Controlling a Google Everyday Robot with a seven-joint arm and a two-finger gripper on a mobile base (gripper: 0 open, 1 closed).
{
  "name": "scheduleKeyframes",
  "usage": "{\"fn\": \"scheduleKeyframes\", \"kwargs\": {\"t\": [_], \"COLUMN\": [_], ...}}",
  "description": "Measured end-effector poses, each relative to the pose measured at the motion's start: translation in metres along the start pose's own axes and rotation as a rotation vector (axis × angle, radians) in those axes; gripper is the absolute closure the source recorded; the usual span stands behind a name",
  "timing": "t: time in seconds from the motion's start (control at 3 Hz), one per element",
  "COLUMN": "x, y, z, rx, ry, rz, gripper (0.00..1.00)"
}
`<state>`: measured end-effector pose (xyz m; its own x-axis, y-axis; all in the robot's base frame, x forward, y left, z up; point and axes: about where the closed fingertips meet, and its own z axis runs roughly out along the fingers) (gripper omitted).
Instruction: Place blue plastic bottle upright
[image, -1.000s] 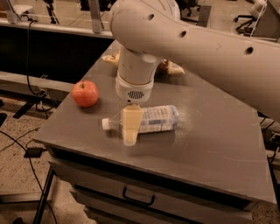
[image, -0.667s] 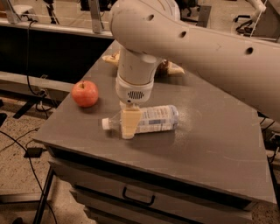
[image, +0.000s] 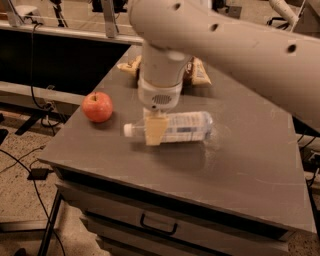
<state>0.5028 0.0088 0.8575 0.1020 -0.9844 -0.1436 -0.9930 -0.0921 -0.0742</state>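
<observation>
The blue plastic bottle (image: 182, 127) is clear with a white cap and a pale blue-and-white label. It lies on its side near the middle of the grey table (image: 240, 170), cap pointing left. My gripper (image: 154, 128) comes straight down from the big white arm and is shut on the bottle just behind the neck. A tan finger (image: 152, 132) shows in front of the bottle; the other is hidden behind it. The bottle is horizontal and looks slightly raised, with a shadow under it.
A red apple (image: 97, 106) sits near the table's left edge, apart from the bottle. Snack bags (image: 200, 73) lie at the back, partly behind the arm. A drawer handle (image: 158, 225) is below the front edge. Cables run on the floor at left.
The gripper and the bottle have moved up and slightly right together. The bottle stays horizontal. The apple has not moved.
</observation>
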Motion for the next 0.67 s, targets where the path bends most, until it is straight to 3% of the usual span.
{"fn": "scheduleKeyframes", "kwargs": {"t": [0.33,0.67], "x": [0.0339,0.0339], "y": [-0.0073,-0.0073], "z": [-0.0433,-0.0433], "rx": [0.018,0.019], "ry": [0.021,0.021], "rz": [0.025,0.025], "gripper": [1.00,1.00]}}
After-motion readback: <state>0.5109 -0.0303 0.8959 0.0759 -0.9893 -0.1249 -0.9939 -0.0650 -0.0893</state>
